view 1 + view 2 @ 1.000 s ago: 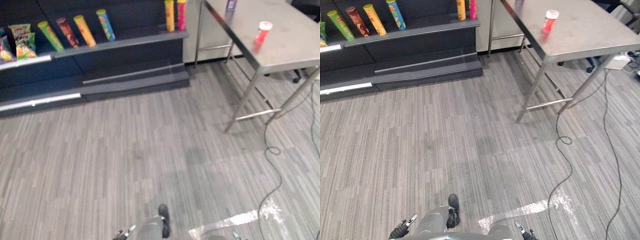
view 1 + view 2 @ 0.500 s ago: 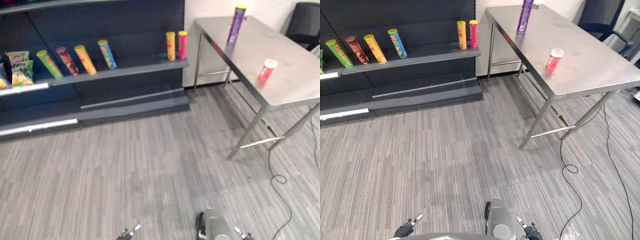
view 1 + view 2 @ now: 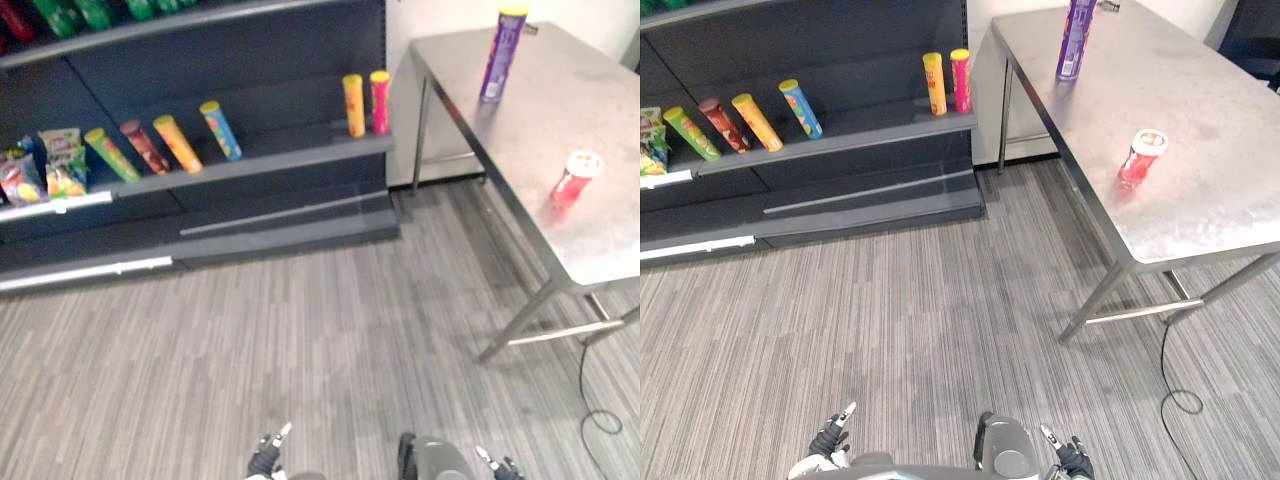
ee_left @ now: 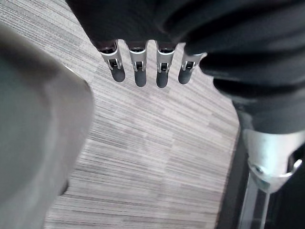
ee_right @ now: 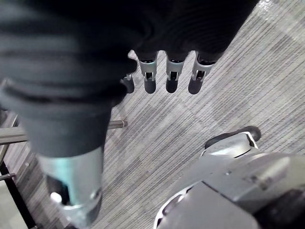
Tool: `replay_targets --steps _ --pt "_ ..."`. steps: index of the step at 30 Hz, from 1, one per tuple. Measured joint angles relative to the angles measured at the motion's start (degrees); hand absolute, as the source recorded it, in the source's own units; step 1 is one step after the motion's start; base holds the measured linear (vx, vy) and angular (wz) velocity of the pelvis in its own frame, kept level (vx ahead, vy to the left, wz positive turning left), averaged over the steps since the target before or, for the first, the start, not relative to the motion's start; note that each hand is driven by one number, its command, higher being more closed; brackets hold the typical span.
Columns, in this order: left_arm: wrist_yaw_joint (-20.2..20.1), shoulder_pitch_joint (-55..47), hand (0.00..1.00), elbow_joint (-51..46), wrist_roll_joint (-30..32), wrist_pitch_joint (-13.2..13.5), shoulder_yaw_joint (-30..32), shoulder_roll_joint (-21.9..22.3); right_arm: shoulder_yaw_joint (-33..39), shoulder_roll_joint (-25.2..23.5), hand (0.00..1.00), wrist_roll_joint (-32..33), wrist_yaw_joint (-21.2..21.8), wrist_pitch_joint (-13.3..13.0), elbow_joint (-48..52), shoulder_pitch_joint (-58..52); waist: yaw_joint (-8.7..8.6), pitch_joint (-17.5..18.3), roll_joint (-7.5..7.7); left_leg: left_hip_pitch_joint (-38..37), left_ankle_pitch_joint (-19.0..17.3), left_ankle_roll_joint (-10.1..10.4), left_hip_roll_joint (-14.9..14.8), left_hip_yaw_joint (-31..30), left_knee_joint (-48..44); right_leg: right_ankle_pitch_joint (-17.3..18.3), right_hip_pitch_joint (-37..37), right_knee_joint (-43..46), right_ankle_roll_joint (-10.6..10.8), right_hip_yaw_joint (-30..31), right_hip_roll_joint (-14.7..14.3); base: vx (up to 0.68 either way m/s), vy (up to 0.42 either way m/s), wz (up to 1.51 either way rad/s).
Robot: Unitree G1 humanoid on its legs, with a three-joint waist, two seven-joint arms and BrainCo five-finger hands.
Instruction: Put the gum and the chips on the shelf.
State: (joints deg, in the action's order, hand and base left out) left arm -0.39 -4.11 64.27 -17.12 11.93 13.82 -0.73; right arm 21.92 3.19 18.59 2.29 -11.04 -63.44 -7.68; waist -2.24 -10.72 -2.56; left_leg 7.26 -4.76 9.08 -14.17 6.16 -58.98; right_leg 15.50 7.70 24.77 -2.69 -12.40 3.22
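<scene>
Closest in, both robot hands hang low over the grey striped carpet floor (image 3: 920, 330). The left robot hand (image 3: 830, 440) has its fingers (image 4: 138, 71) straight and slack, holding nothing. The right robot hand (image 3: 1072, 460) is the same, fingers (image 5: 172, 76) loose and empty above the carpet.

Further off to the right stands the grey steel tabletop (image 3: 1200, 110). The small red gum tub with a white lid (image 3: 1139, 158) stands upright on it, close to the edge that faces the shelf and nearer the front corner than the far one. Its label is too small to read. At the far end, by the far corner on that same edge, stands the tall purple chips can (image 3: 1077, 38), well apart from the tub. Its print can't be made out either.

Beyond, to the left, is the dark shelf (image 3: 870, 122). At its right end an orange can (image 3: 934, 84) and a pink can (image 3: 961, 80) stand upright, just beside each other. Along the board lie tilted a blue-and-yellow can (image 3: 801, 108), a yellow can (image 3: 758, 122), a dark red can (image 3: 724, 124) and a green can (image 3: 692, 134). Colourful snack bags (image 3: 652, 140) sit at the left end.
</scene>
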Motion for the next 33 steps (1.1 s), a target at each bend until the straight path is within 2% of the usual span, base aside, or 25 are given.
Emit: replay_targets --steps 2,3,5,6,7,9,10,11,12,13,14,17,18,20,21,22,23,24,25,26,28,29,31,32,33 --pt "-0.4 -0.1 0.0 -1.2 -0.2 0.7 -0.7 -0.4 0.3 -0.4 0.0 0.3 -0.4 0.0 0.0 -0.3 1.09 0.0 0.55 5.1 -4.5 -2.9 -0.7 4.9 3.9 0.9 -4.1 -1.8 0.6 0.1 0.6 0.23 0.029 -0.13" --pt "-0.6 -0.1 0.0 -1.4 -0.3 0.8 -0.7 -0.7 0.3 -0.6 0.0 0.4 -0.4 0.0 0.0 -0.2 1.12 0.0 0.77 6.3 -5.0 -3.5 -0.7 6.0 6.6 1.2 -4.8 -2.1 0.9 0.1 1.0 0.24 0.089 -0.05" --pt "-1.0 -0.2 0.0 -1.9 -0.5 1.6 -1.2 -1.1 0.3 -1.1 0.0 0.5 -0.5 0.0 0.1 0.5 1.24 0.1 1.58 7.3 -5.5 -4.4 1.5 7.6 25.5 2.0 -6.7 -2.6 2.9 1.1 3.2 0.31 0.174 -0.11" --pt "-1.0 -0.2 0.0 -1.9 -0.5 1.6 -1.2 -1.1 0.3 -1.1 0.0 0.5 -0.5 -0.1 0.2 0.6 1.25 0.1 1.71 6.6 -4.7 -4.9 2.2 7.2 31.4 2.4 -6.9 -2.6 3.4 1.7 3.6 0.36 0.275 -0.33" --pt "-0.9 -0.2 0.0 -1.5 -0.5 1.7 -1.2 -1.1 0.2 -1.2 0.0 0.5 -0.5 -0.2 0.3 0.9 1.35 0.2 1.88 5.9 -2.4 -5.1 3.3 6.2 41.2 3.6 -7.1 -2.3 4.4 3.1 4.8 0.31 0.263 -0.36" --pt "-0.8 -0.2 0.0 -0.9 -0.4 1.7 -1.3 -1.0 0.0 -1.0 0.0 -0.1 -0.5 -0.3 0.6 1.5 1.4 0.4 1.48 5.4 0.4 -4.3 4.1 4.1 49.1 5.0 -7.7 -2.1 6.5 5.6 5.6 0.37 0.357 -0.54" --pt "-0.8 -0.1 0.0 -0.3 -0.4 1.7 -1.3 -1.2 0.1 -0.9 0.0 -0.2 -0.5 -0.3 0.0 1.4 1.41 0.9 1.68 4.8 4.7 -3.4 4.5 3.9 48.6 6.0 -8.5 -2.3 7.9 7.5 6.3 0.42 0.405 -0.58" --pt "-0.8 -0.2 0.0 -0.1 -0.4 1.7 -1.6 -1.3 0.1 -0.7 0.0 -0.3 -0.5 -0.2 -0.7 1.6 1.55 1.5 1.73 4.2 6.0 -3.8 5.4 4.2 48.1 6.2 -9.4 -3.1 8.0 8.7 7.0 0.45 0.386 -0.48" --pt "-0.8 -0.2 0.0 1.0 -0.2 1.6 -2.8 -2.8 0.1 -1.7 0.0 -0.5 -0.3 -0.2 -2.2 1.5 1.32 3.4 3.77 4.7 3.3 -4.8 7.3 5.5 46.3 5.4 -10.2 -5.6 7.6 11.1 8.3 0.46 0.329 -0.22" --pt "-0.8 0.1 0.0 2.0 -0.1 1.5 -3.9 -3.8 0.2 -2.4 0.0 -0.6 -0.3 -0.1 -2.9 1.6 0.65 5.1 4.91 5.8 1.1 -5.5 8.7 5.8 44.6 3.1 -10.5 -7.5 7.7 13.3 9.2 0.53 0.386 -0.05" --pt "-0.9 0.6 0.0 2.4 0.0 1.3 -5.2 -4.4 0.5 -2.8 0.0 -0.5 -0.4 -0.1 -3.0 1.5 0.74 5.4 5.43 5.8 0.2 -6.2 9.5 5.9 43.7 1.4 -11.1 -8.5 7.9 14.4 9.9 0.43 0.317 0.09" --pt "-0.9 0.8 0.0 3.7 0.5 1.2 -6.5 -4.7 2.5 -2.7 0.0 -0.7 -0.3 0.2 -4.0 2.2 0.89 6.7 5.52 4.8 -2.9 -9.0 11.3 7.8 42.4 -4.0 -10.5 -7.5 9.2 18.7 11.4 0.4 0.279 -0.09" --pt "-0.9 0.8 0.0 4.0 0.5 1.2 -7.2 -5.1 2.5 -2.7 0.0 -0.7 -0.3 0.2 -4.0 2.4 0.91 6.7 5.44 4.0 -3.2 -9.3 11.5 8.4 42.6 -5.1 -9.8 -5.7 9.5 19.8 11.5 0.36 0.223 -0.39" --pt "-0.8 0.8 0.0 4.2 0.6 0.6 -9.3 -5.7 2.4 -2.9 0.0 -0.7 -0.3 0.3 -4.0 3.3 1.51 6.1 4.59 -1.1 -3.7 -10.2 11.6 11.2 44.0 -11.2 -4.3 7.7 10.1 22.6 10.8 0.29 0.186 -0.58" --pt "-0.8 0.7 0.0 4.3 0.8 0.4 -10.3 -5.9 2.5 -3.0 0.0 -0.5 -0.1 0.3 -3.9 3.4 1.42 5.7 3.73 -2.8 -4.1 -10.7 11.4 11.9 44.6 -12.6 -3.0 11.7 10.2 22.3 10.6 0.24 0.155 -0.49" --pt "-0.8 0.4 0.0 4.3 1.4 0.4 -11.7 -6.3 2.5 -2.8 0.0 -0.5 -0.1 0.2 -3.7 3.7 1.08 5.5 3.44 -5.4 -4.5 -11.2 11.3 12.6 45.5 -12.5 -1.5 16.9 10.5 21.1 10.4 0.2 0.112 -0.4" --pt "-0.7 0.4 0.0 4.7 2.2 0.3 -13.4 -6.7 1.9 -2.5 0.0 -0.5 0.1 0.2 -3.7 4.1 0.89 5.5 3.11 -9.4 -4.5 -11.2 11.1 14.1 47.7 -11.2 1.0 22.3 8.6 16.4 10.2 0.22 0.099 -0.4" --pt "-0.7 0.4 0.0 4.7 2.3 0.3 -14.0 -6.7 1.4 -2.4 0.0 -0.5 0.1 0.2 -3.5 4.1 0.84 5.4 2.98 -10.9 -4.5 -11.2 11.1 14.6 48.8 -10.5 1.9 23.2 7.5 13.6 10.3 0.21 0.053 -0.44" --pt "-0.8 0.4 0.0 4.8 2.4 0.4 -14.3 -6.6 -0.2 -2.3 0.0 -0.5 0.1 0.2 -2.6 4.2 0.83 5.3 2.78 -13.3 -4.5 -11.2 10.8 15.6 51.0 -8.6 3.5 23.2 6.2 7.7 10.8 0.22 0.008 -0.37" --pt "-0.8 0.4 0.0 5.1 2.5 0.3 -14.4 -6.4 -0.9 -2.1 0.0 -0.5 0.3 -0.1 -2.3 4.5 0.75 5.2 2.58 -15.1 -4.8 -10.5 10.3 16.7 52.9 -7.0 4.8 20.9 5.8 1.9 11.2 0.18 -0.022 -0.36" --pt "-1.0 0.4 0.0 5.1 2.5 0.2 -13.9 -6.4 -2.3 -1.9 0.0 -0.5 0.4 -0.1 -2.3 4.7 0.79 4.9 2.91 -16.6 -5.0 -9.0 10.2 18.1 55.0 -7.4 4.9 12.1 5.7 -5.3 11.3 0.16 -0.074 -0.34" --pt "-1.1 0.6 0.0 5.1 2.5 0.1 -13.6 -6.0 -2.4 -1.4 0.0 -0.5 0.6 -0.1 -2.7 5.0 0.92 4.9 2.36 -16.9 -4.4 -7.6 9.7 18.1 56.1 -7.2 3.2 7.6 5.3 -7.6 9.5 0.14 -0.089 -0.44" --pt "-1.4 0.7 0.0 5.1 2.6 0.0 -13.5 -4.9 -2.8 -0.1 0.0 -0.5 0.7 -0.2 -2.7 5.9 0.64 3.6 0.04 -16.7 -3.9 -6.8 8.5 18.7 57.5 -7.2 1.7 2.6 5.2 -8.6 7.1 0.07 -0.081 -0.46" --pt "-1.5 0.8 0.0 5.1 2.6 0.1 -13.4 -4.6 -2.9 0.4 0.0 -0.5 0.7 -0.1 -2.8 6.2 0.54 3.0 0.11 -16.8 -3.6 -6.4 8.5 19.2 58.1 -7.2 1.6 1.5 5.2 -8.8 6.6 0.04 -0.07 -0.46" --pt "-1.5 1.5 0.0 5.2 2.6 0.0 -13.4 -4.4 -2.7 0.6 0.0 -0.2 0.7 -0.1 -2.8 6.3 0.74 2.0 -1.05 -17.7 -3.1 -5.7 8.4 20.1 58.7 -7.1 0.7 0.1 5.1 -9.2 6.1 0.02 -0.054 -0.39"
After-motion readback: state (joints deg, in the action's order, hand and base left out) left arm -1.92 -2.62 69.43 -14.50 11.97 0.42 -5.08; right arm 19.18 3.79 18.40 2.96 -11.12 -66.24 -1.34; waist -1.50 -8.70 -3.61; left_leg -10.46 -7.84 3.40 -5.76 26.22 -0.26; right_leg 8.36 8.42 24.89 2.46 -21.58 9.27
